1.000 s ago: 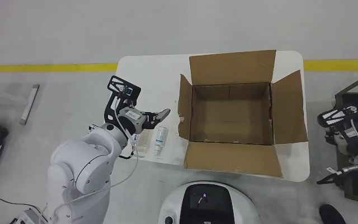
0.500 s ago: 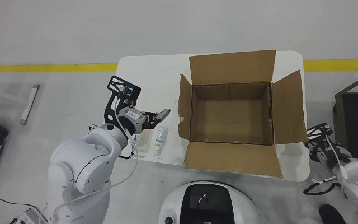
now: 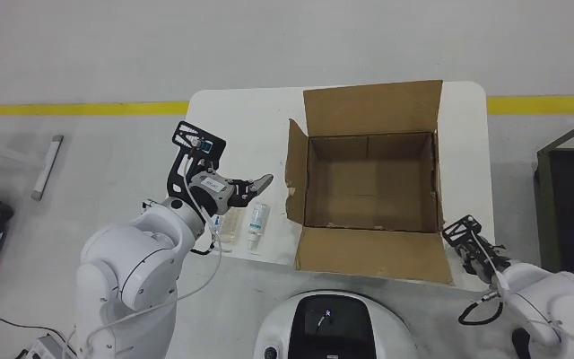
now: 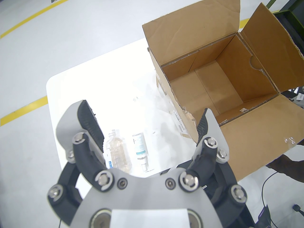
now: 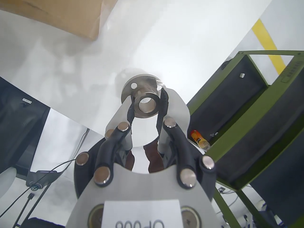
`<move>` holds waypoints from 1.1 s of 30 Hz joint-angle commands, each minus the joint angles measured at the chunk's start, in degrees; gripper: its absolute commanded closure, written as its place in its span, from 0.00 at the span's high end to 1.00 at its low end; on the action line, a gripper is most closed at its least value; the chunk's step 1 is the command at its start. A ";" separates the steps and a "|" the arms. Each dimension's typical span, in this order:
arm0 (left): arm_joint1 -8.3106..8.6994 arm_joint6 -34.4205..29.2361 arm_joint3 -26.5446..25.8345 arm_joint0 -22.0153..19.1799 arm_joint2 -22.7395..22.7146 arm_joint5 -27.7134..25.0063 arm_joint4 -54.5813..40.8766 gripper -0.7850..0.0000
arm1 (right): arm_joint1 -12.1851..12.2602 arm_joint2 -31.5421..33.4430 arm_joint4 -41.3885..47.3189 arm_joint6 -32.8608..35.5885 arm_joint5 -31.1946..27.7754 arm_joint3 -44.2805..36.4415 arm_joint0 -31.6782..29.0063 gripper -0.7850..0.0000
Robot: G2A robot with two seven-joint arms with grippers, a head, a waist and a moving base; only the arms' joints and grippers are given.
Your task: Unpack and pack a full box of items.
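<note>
Right gripper (image 5: 147, 100) swung in to the table's (image 3: 242, 117) near right corner, clamped on a metal flange (image 5: 140, 88), box (image 3: 372, 256) opening forward-left of it; left gripper (image 4: 146, 110) wide open, empty.

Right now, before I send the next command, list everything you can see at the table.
white table: 1, white, under the box and bottles
brown cardboard box: 1, brown, on the table, flaps open, no items inside
clear plastic bottle: 1, clear, lying on the table beside the box
small white spray bottle: 1, white with teal label, lying between clear bottle and box
round metal flanged fitting: 1, silver, in the right gripper
green metal rack: 1, green, beside the table
orange-capped tube: 1, inside the rack
yellow floor line: 1, beyond the table
left gripper: open, above the bottles
right gripper: shut on the fitting
</note>
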 commanded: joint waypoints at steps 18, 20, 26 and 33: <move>0.00 0.00 0.00 0.00 0.00 0.00 0.00 1.00 | 0.11 1.32 2.26 -0.25 1.59 1.96 -1.37 0.00; 0.00 0.00 0.00 0.00 0.00 0.00 0.00 1.00 | 0.15 1.27 2.23 -0.13 1.54 2.05 -1.33 0.10; 0.00 0.00 0.00 0.00 0.00 0.00 0.00 1.00 | 0.22 1.41 3.57 -0.20 1.50 2.67 -1.17 0.41; 0.00 0.00 0.00 0.00 0.00 0.00 0.00 1.00 | 0.37 2.30 4.59 -0.78 1.20 1.98 -1.23 0.43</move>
